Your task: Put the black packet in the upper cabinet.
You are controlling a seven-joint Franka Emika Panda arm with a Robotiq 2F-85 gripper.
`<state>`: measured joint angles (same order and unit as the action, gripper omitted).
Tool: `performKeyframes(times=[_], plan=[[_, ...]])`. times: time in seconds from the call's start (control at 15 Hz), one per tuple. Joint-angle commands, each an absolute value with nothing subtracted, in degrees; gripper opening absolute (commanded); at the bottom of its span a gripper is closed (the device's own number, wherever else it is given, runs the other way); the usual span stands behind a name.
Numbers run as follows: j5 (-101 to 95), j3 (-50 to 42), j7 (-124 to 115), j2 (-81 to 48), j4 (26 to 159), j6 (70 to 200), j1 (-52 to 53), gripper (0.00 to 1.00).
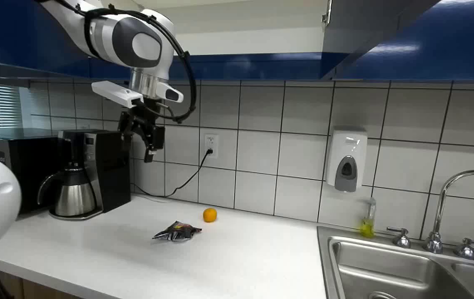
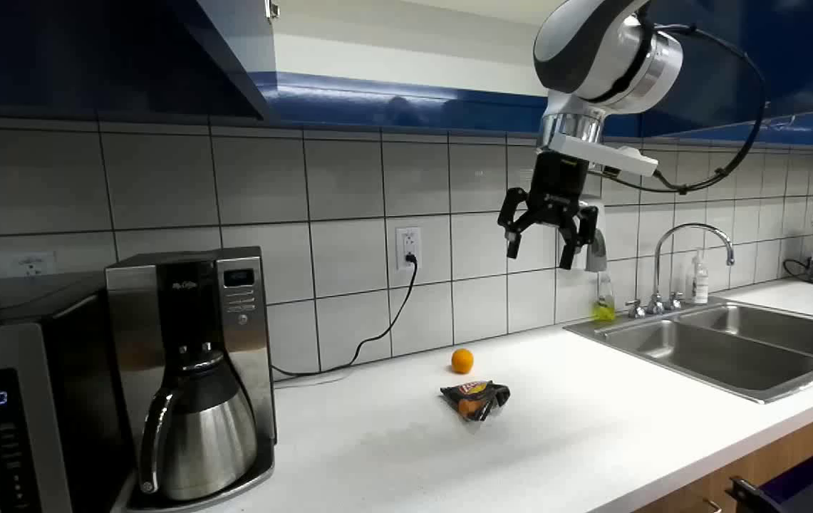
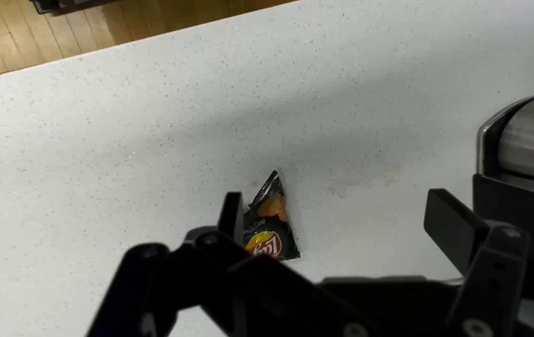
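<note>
Crowding the wrist camera, black fingers (image 3: 454, 229), and here's the claw (image 3: 336, 213) spread wide, a big gap between the two tips and pale counter (image 3: 365, 117) showing right through it! Below lies the black packet (image 3: 276, 224), red-and-yellow logo facing up, one finger blocking part of it from sight. Looks close from here, yet both exterior views put the claw well above the counter, tips pointing down, gripping only air, with the packet resting on the counter well apart from it. Near the packet, towards the tiled wall (image 2: 420, 178), sits a small orange ball (image 2: 462, 360), the two just apart. There's a coffee maker (image 2: 249, 335) on one side, a sink (image 1: 327, 257) on the other, packet on the stretch between. And up top, the blue cupboard (image 1: 249, 43) stands open, its pale inside on show, the white-and-grey arm (image 1: 141, 43) overlapping it in both exterior views.
</note>
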<state>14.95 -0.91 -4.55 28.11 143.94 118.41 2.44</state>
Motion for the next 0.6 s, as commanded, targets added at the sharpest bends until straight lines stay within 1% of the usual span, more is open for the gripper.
performKeyframes(times=[0.0,0.53], plan=[[15.1,-0.5,-4.4,28.1,143.8,118.2,2.0,1.0],[15.3,-1.1,-2.8,27.8,143.7,117.3,2.3,1.0]])
